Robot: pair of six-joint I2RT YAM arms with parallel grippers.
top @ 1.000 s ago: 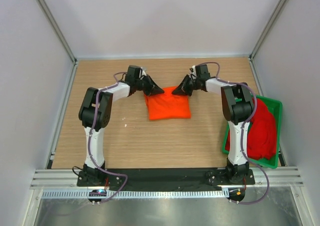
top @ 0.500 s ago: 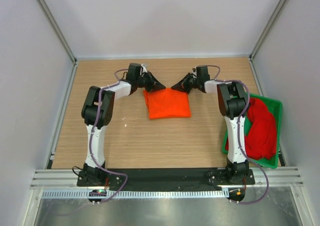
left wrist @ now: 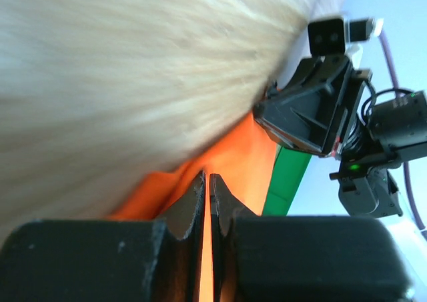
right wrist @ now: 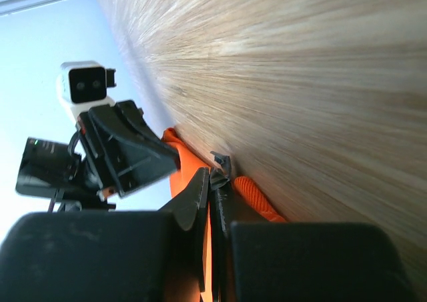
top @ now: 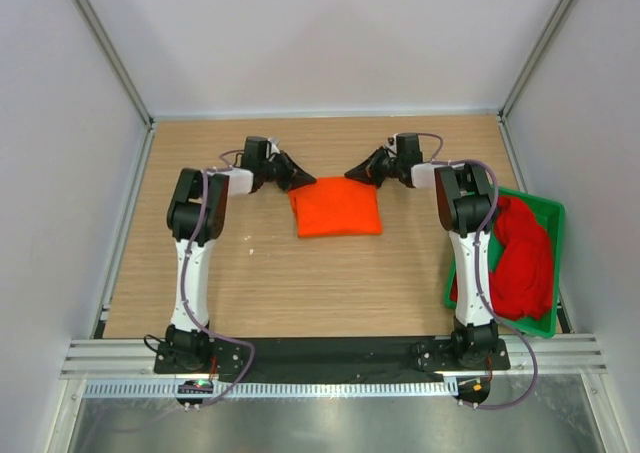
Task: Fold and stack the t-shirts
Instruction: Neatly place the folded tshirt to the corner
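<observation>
Orange t-shirt [top: 337, 209]: folded, flat on worktop [top: 300, 283]. Left pincer [top: 308, 182] clenched at its far-left corner. Right pincer [top: 352, 172] clenched at its far edge. Cloth pinched: cannot tell.

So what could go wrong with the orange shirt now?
The left fingers and right fingers are shut, low over the wooden table, at the far corners of the folded orange t-shirt. If either has caught cloth, pulling away could drag the fold open. That low, they might also scrape the wood.
</observation>
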